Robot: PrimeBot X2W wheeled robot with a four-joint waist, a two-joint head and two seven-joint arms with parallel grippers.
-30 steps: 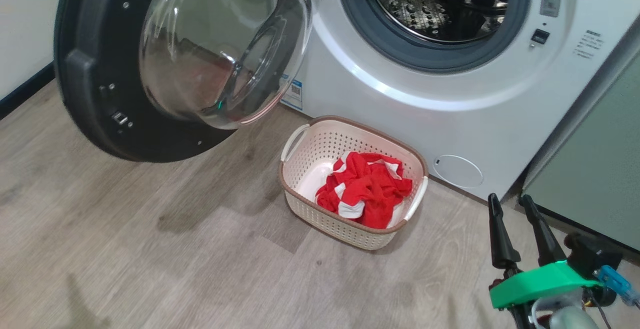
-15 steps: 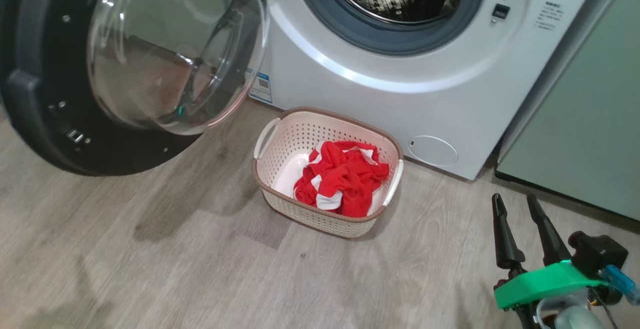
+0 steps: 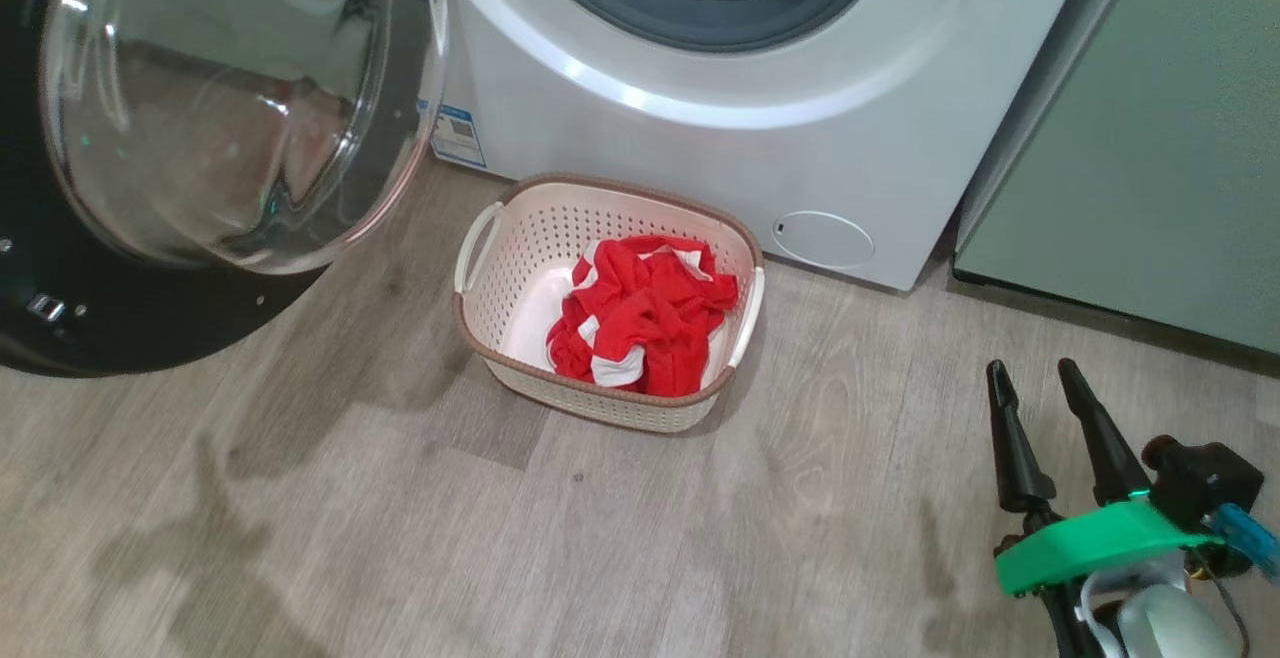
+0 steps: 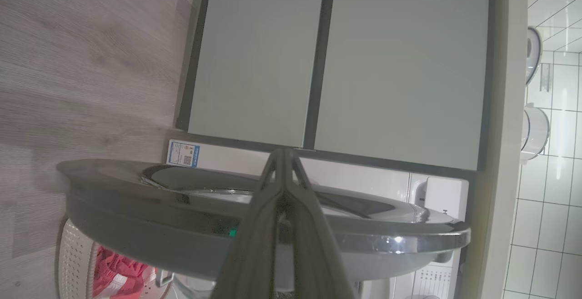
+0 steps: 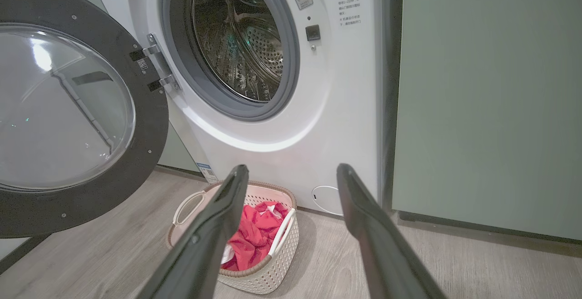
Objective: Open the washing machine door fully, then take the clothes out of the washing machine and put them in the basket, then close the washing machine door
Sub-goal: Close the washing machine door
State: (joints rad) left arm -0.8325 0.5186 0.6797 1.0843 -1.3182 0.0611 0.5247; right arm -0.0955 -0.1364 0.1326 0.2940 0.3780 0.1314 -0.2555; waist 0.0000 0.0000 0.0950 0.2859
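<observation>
Washing machine door (image 3: 220, 108) hanging wide open; clothes (image 3: 640, 313) lying in basket (image 3: 520, 238) below washing machine (image 3: 700, 158).
Left pincer (image 4: 283, 153) pressing together beside door rim; right pincer (image 3: 1032, 368) gaping, empty.
Risks: push probably slipping off glossy rim; swinging door maybe clipping basket.

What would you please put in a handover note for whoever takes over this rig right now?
Left gripper: shut, empty, by the edge of the washing machine door; contact unclear.
Right gripper: open, empty, over the floor right of the basket.
Door swung wide open; basket on the floor before the washing machine, red and white clothes inside it.
Done: door opened, clothes in basket; the drum looks empty as far as shows.
To do: close the door.
</observation>
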